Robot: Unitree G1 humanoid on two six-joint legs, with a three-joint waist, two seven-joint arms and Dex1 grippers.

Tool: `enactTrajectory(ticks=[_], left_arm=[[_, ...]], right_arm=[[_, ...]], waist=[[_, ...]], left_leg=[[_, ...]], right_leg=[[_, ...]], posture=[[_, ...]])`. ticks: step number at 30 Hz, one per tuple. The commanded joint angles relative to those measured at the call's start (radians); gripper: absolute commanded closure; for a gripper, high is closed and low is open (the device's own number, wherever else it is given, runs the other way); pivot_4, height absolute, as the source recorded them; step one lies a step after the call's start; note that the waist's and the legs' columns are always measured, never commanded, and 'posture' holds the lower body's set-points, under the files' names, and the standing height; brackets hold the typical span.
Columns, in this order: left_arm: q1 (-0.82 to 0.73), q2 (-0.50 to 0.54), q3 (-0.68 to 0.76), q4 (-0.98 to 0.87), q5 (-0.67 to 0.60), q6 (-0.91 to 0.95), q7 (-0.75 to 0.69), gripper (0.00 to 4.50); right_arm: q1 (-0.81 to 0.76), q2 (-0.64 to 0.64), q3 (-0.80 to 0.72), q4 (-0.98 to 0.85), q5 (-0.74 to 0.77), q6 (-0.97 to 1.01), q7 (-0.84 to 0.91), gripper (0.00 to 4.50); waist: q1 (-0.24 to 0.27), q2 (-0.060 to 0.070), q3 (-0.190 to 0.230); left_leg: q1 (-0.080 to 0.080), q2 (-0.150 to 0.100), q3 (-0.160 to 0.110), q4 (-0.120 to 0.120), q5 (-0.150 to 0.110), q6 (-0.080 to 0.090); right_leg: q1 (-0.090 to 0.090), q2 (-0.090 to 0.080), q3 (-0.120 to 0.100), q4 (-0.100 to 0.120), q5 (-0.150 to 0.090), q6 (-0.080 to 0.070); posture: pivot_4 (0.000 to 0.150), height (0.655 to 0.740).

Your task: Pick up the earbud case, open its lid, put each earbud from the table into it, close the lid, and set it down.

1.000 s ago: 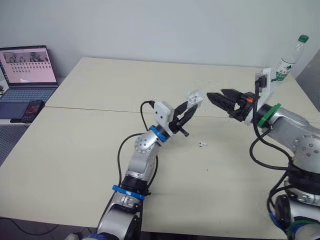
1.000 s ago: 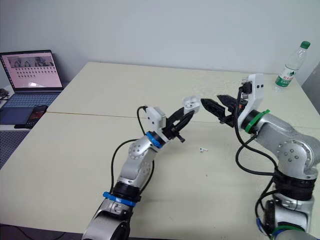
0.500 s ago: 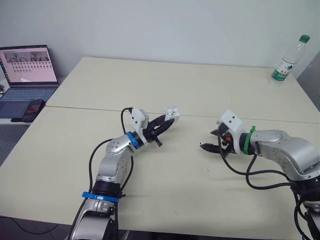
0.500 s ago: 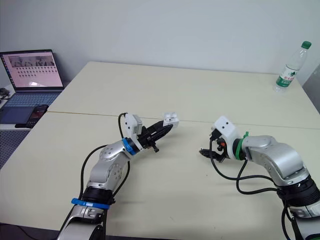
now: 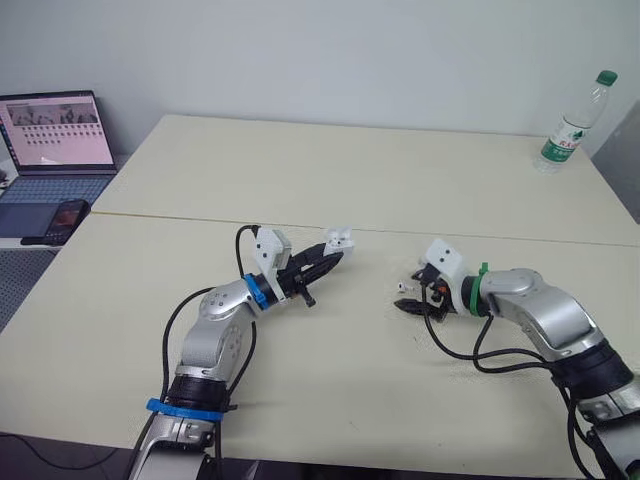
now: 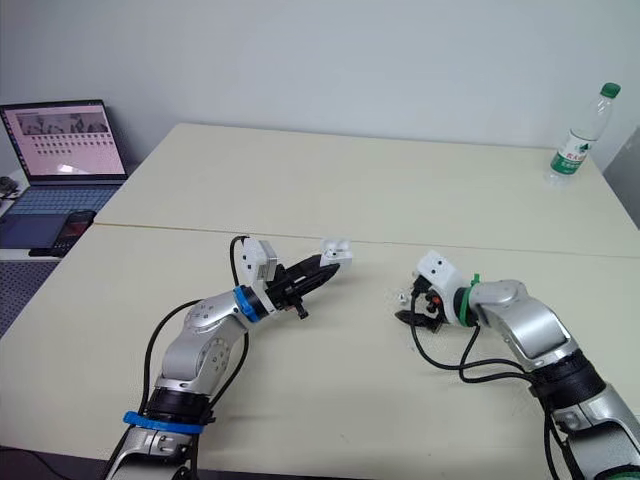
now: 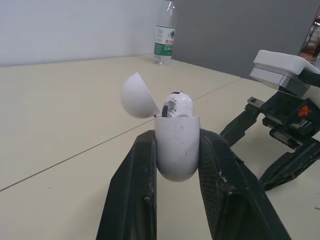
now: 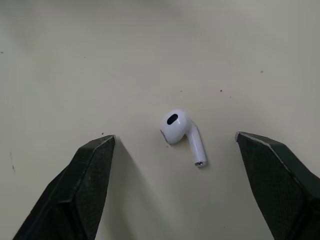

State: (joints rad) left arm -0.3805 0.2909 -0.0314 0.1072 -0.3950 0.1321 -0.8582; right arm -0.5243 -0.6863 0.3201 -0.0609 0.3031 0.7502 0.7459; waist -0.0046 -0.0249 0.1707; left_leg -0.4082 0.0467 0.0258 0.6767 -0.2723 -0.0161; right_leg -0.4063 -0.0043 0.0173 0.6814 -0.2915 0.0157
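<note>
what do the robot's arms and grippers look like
Both arms are silver-grey with looping black cables and a white camera block at each wrist. The left arm wears blue rings, the right arm a green ring. The left gripper and right gripper each have two tapered black fingers.

Cream table point(image 5: 300, 170), seam across the middle — one white earbud point(image 8: 179, 131) lying loose, water bottle point(image 5: 572, 122) upright at far right corner.

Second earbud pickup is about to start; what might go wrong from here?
The small white earbud lies flat on the beige table inside the open right gripper; closing could pinch it off-centre and flick it away.
The left gripper grips the white earbud case by its rounded sides, lid open, another earbud seated; a bump during insertion might tilt it.
</note>
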Motion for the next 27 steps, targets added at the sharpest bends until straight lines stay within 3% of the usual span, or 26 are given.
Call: enactTrajectory(ticks=[1, 7, 8, 19, 23, 27], left_arm=[[-0.003, -0.003, 0.012, -0.061, -0.013, -0.001, 0.013, 3.74], [-0.003, -0.001, 0.010, -0.065, -0.008, 0.003, 0.020, 3.74], [-0.003, 0.000, 0.008, -0.065, -0.007, 0.004, 0.020, 3.74], [-0.005, -0.005, -0.006, -0.058, 0.001, -0.001, 0.011, 3.74], [-0.010, -0.017, -0.014, -0.054, -0.001, 0.001, 0.009, 3.74], [-0.022, -0.025, -0.019, -0.040, 0.003, -0.003, 0.007, 3.74]], right_arm=[[-0.016, 0.029, -0.013, 0.002, -0.015, -0.010, 0.021, 1.68], [0.009, 0.026, -0.020, -0.032, -0.030, 0.001, 0.036, 3.87], [0.021, 0.009, -0.029, -0.049, -0.031, 0.002, 0.042, 4.07], [0.243, -0.304, -0.219, -0.172, 0.005, -0.218, 0.292, 4.07], [0.399, -0.416, -0.275, -0.069, -0.045, -0.535, 0.465, 4.07], [0.432, -0.450, -0.246, 0.060, -0.119, -0.724, 0.527, 4.07]], waist=[[0.000, 0.000, 0.000], [0.001, 0.000, 0.000], [0.001, 0.000, 0.000], [0.006, 0.000, 0.000], [0.005, 0.000, 0.000], [0.001, -0.001, 0.000]], left_leg=[[0.000, 0.000, 0.000, 0.000, 0.000, 0.000], [0.000, 0.000, 0.000, 0.000, 0.000, 0.000], [0.000, 0.000, 0.000, 0.000, 0.000, 0.000], [0.000, -0.002, 0.000, 0.001, 0.000, 0.000], [0.001, -0.001, 0.000, 0.001, 0.000, 0.000], [0.004, -0.001, 0.003, 0.001, 0.000, 0.000]], right_leg=[[0.000, 0.000, 0.000, 0.000, 0.000, 0.000], [0.000, 0.000, 0.000, 0.000, 0.000, 0.000], [0.000, 0.000, 0.000, 0.000, 0.000, 0.000], [0.001, -0.002, 0.000, -0.001, 0.001, 0.001], [0.002, 0.000, 0.000, 0.000, 0.001, 0.001], [0.002, 0.000, 0.001, 0.000, 0.001, 0.002]], posture=[[0.150, 0.7362], [0.150, 0.7362], [0.150, 0.7362], [0.150, 0.7362], [0.150, 0.7362], [0.150, 0.7362]])
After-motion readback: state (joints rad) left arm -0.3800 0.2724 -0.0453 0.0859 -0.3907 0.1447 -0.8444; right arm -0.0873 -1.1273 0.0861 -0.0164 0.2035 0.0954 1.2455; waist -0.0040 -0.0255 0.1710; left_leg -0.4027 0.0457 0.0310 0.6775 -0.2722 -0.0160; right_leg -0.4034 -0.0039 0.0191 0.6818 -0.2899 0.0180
